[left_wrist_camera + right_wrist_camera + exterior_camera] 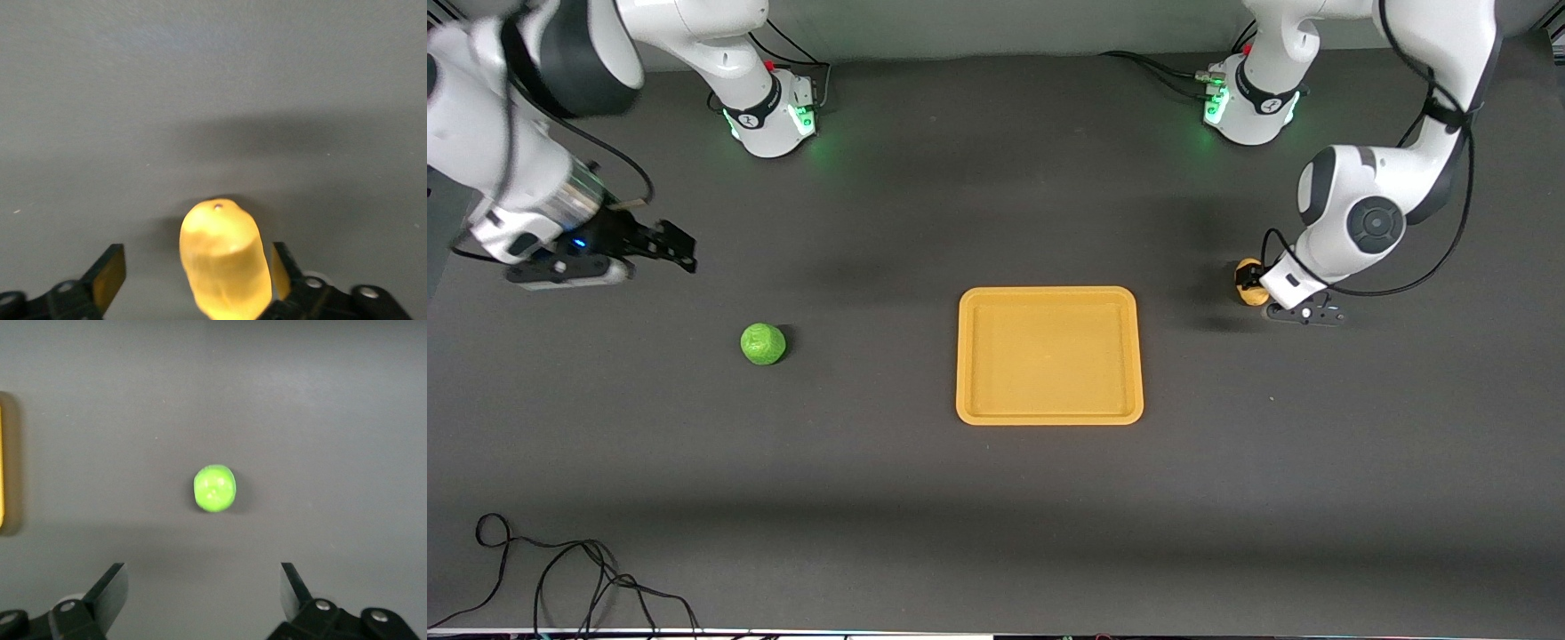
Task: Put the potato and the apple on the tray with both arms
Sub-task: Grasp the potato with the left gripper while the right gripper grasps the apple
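Observation:
The yellow-tan potato (1247, 281) lies on the dark table toward the left arm's end, beside the orange-yellow tray (1049, 416). My left gripper (1257, 290) is low around it. In the left wrist view the potato (223, 257) stands between the open fingers of my left gripper (195, 275). One finger (281, 270) is close beside it and the other (109, 275) is well apart. The green apple (763, 344) lies toward the right arm's end. My right gripper (680, 250) hangs open and empty above the table, off to one side of the apple. The right wrist view shows the apple (215, 488) ahead of my right gripper (203, 587).
The tray sits empty at mid-table, and its rim (2, 460) shows at the edge of the right wrist view. A loose black cable (560, 569) lies at the table's near edge toward the right arm's end. The two green-lit bases (778, 116) (1249, 102) stand farthest from the front camera.

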`<state>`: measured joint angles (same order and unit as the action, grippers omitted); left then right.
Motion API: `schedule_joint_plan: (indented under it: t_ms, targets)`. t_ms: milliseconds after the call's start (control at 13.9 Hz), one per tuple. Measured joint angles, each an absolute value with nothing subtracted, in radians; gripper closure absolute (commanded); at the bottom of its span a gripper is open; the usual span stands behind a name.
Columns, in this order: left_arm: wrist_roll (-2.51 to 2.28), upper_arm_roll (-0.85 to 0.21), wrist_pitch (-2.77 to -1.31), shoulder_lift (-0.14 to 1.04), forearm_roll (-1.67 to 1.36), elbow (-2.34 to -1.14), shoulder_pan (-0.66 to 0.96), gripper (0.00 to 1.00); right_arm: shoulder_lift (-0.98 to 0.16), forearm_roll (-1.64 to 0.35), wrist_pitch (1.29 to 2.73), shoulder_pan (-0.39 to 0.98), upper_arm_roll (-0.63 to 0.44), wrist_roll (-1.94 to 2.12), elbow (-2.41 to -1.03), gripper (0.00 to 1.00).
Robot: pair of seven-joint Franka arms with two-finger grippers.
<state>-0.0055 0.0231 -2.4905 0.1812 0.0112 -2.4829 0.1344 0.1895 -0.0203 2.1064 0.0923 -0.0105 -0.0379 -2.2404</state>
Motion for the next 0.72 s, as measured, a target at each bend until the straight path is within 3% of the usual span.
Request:
schedule_joint_plan:
  t_ms: [144, 288, 432, 720]
  targets:
    - [-0.006, 0.022, -2.514, 0.235, 0.011, -2.482, 0.140, 0.47, 0.130, -0.020, 2.295, 0.102, -0.010, -0.038, -2.347, 0.00]
    - [-0.008, 0.021, -2.526, 0.261, 0.011, -2.479, 0.142, 0.60, 0.044, -0.020, 2.492, 0.112, -0.010, -0.038, -2.424, 0.00]
    - [-0.031, 0.015, -2.522, 0.254, 0.011, -2.471, 0.143, 0.80, -0.049, -0.020, 2.656, 0.122, -0.010, -0.038, -2.473, 0.00]
    - [-0.145, -0.066, -2.332, 0.211, -0.012, -2.320, 0.148, 0.80, -0.180, -0.020, 2.808, 0.122, -0.014, -0.038, -2.485, 0.00]
